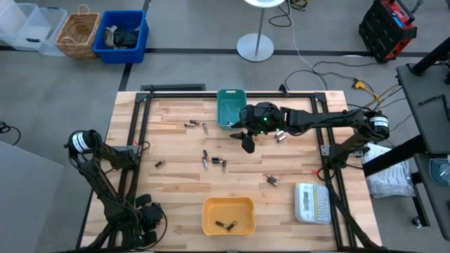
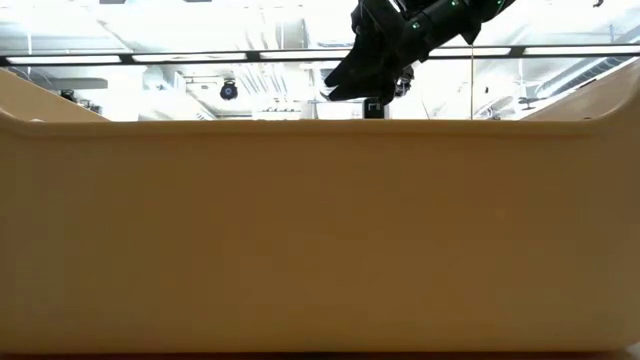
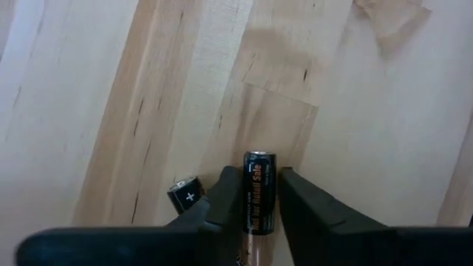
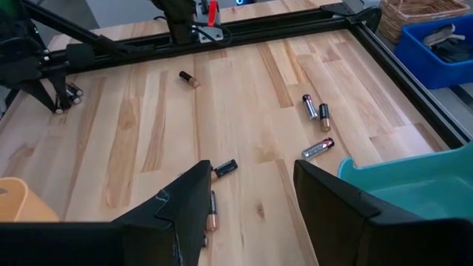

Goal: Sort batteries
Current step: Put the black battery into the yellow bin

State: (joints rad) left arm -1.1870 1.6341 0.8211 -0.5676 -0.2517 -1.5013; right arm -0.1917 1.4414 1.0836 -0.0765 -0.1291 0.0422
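Batteries (image 1: 214,161) lie scattered over my wooden table (image 1: 176,190), most of them not yet sorted. My right pincer (image 1: 247,144) hangs open and empty just beside the green bin (image 1: 229,107) at the far edge, above a small group of cells near the middle. My left pincer (image 3: 260,201) sits low at the near left corner, and its two fingers are closed on one battery (image 3: 259,191), with another cell (image 3: 185,193) lying beside it on the wood. The yellow bin (image 1: 228,214) at the near edge holds about two batteries. I cannot see any in the green bin. Roughly ten cells remain loose, so I judge the sorting to be at an early stage.
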